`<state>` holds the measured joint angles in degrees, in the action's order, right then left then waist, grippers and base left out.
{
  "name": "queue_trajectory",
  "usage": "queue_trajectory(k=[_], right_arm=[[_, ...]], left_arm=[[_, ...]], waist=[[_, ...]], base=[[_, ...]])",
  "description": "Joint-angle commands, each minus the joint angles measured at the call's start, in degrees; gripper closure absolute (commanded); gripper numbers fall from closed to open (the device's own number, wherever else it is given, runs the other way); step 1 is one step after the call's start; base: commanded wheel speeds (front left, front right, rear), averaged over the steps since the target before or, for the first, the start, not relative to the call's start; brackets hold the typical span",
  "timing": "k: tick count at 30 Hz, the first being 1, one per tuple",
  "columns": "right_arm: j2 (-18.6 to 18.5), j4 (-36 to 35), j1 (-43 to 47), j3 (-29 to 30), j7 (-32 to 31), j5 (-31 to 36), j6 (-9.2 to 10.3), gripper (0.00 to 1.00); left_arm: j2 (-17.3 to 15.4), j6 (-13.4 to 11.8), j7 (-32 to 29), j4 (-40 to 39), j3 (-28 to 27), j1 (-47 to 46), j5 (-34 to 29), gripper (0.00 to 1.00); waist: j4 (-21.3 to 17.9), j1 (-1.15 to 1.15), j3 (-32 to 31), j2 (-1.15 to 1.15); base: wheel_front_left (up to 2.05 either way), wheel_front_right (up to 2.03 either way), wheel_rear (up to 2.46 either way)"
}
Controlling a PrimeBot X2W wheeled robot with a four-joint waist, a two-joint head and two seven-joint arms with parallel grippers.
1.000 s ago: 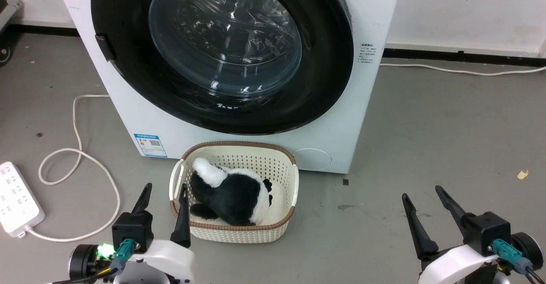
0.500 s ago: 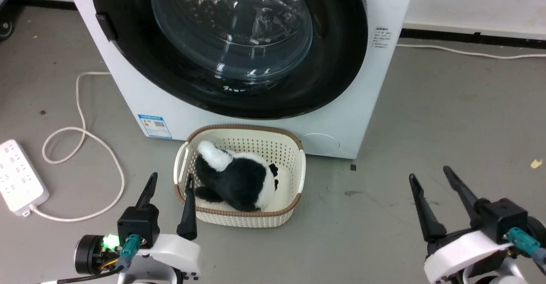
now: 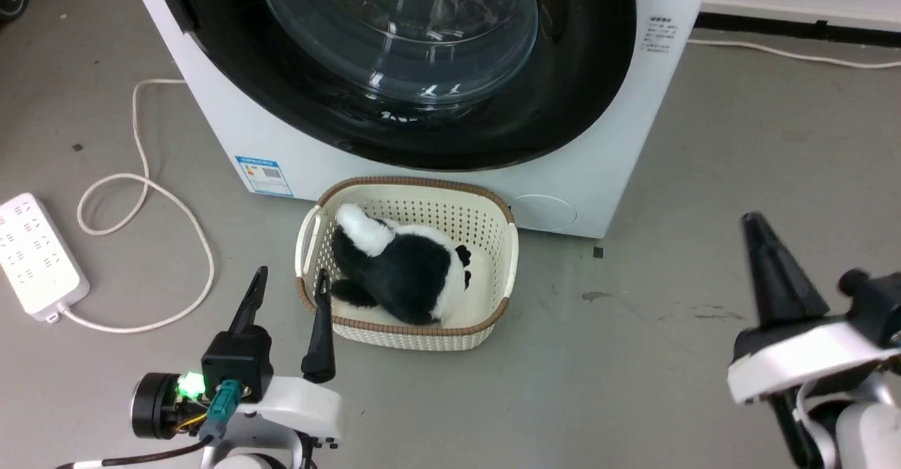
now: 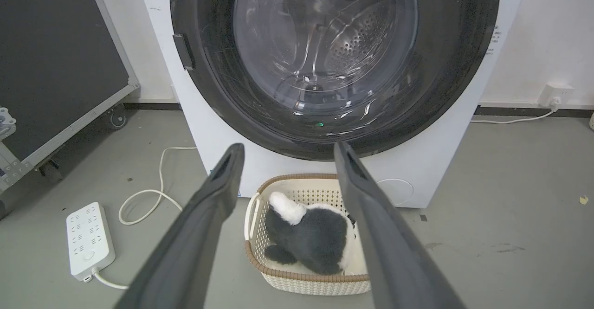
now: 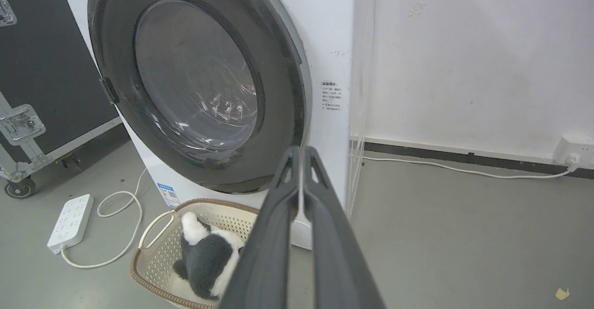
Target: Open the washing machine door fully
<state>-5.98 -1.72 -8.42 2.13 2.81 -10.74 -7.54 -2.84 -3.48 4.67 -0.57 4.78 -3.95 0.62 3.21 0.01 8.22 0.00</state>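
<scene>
Glossy black round washing machine door (image 3: pixel 398 25) sits shut on the big white washing machine (image 3: pixel 232 131); left gripper (image 3: pixel 292 275) spread wide, right gripper (image 5: pixel 301 151) pinched empty, both hanging low, likely staging the reach.

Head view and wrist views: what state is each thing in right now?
Washer door, shut flush against the washer.
Left pincer, open, empty.
Right pincer, shut, empty.
Basket, upright on the floor, holding the plush toy.
Power strip, flat on the floor, nothing plugged in.
Wrist light, lit green.
</scene>
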Motion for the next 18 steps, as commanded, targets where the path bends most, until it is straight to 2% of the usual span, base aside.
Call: queue_trajectory(k=[1,11,18], right_arm=[[-0.69,-0.32,-1.92,0.51,-0.18,-1.38,0.02,1.0],[-1.28,0.12,-7.07,1.98,-1.69,-6.69,0.02,1.0],[0.56,1.53,-11.48,4.96,-4.74,-13.42,0.03,1.0]], left_arm=[[-0.03,-0.46,0.69,-0.45,0.35,-1.41,0.09,0.0],[-0.03,-1.32,1.88,-0.47,1.61,-2.38,0.26,0.0],[-0.03,-1.75,2.6,-0.85,2.26,-2.95,0.26,0.0]], waist=[[0.27,-0.01,0.4,0.0],[1.59,-0.01,1.82,0.0],[2.44,-0.01,3.26,0.0]], base=[[0.0,0.0,0.0],[0.0,0.0,0.0],[0.0,0.0,0.0]])
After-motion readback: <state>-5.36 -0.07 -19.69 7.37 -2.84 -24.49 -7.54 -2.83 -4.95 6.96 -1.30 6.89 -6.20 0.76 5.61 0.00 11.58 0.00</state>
